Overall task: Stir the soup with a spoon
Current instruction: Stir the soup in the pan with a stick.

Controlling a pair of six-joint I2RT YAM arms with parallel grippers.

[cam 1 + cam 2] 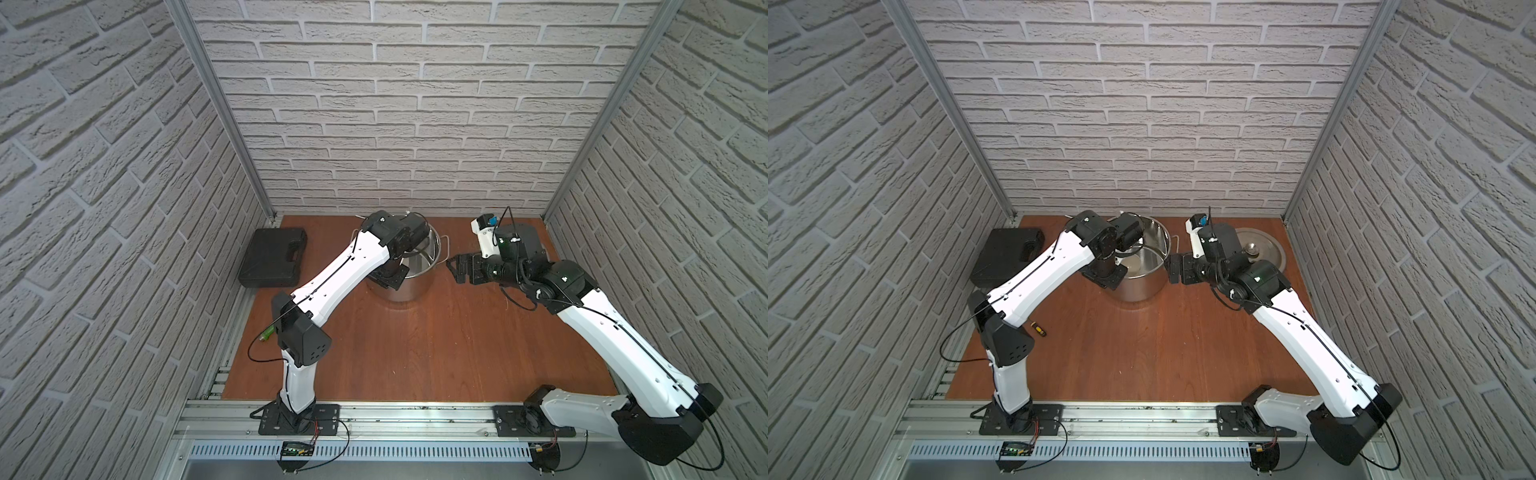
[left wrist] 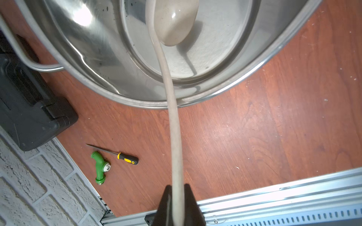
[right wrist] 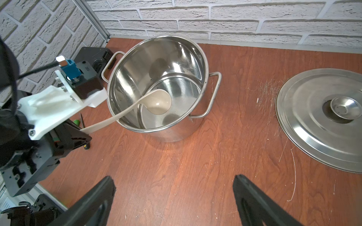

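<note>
A cream-beige spoon (image 2: 173,121) with a deep round bowl runs from my left gripper (image 2: 177,187) over the near rim into the steel pot (image 3: 172,135). The left gripper is shut on the end of its slim handle. The spoon's bowl (image 3: 158,103) hangs low inside the pot, over the shiny floor. Soup is not in view; the pot's floor shows bare steel. My right gripper (image 3: 174,180) is open and holds nothing. It hovers over the wooden table just right of the pot (image 1: 409,286), near its side handle, as the right gripper (image 1: 455,270) shows in a top view.
The pot's steel lid (image 1: 1262,249) lies flat at the back right. A black case (image 1: 274,257) sits at the back left. A green-handled tool (image 2: 100,166) and a small screwdriver (image 2: 127,158) lie near the left arm. An aluminium rail (image 1: 415,415) borders the front.
</note>
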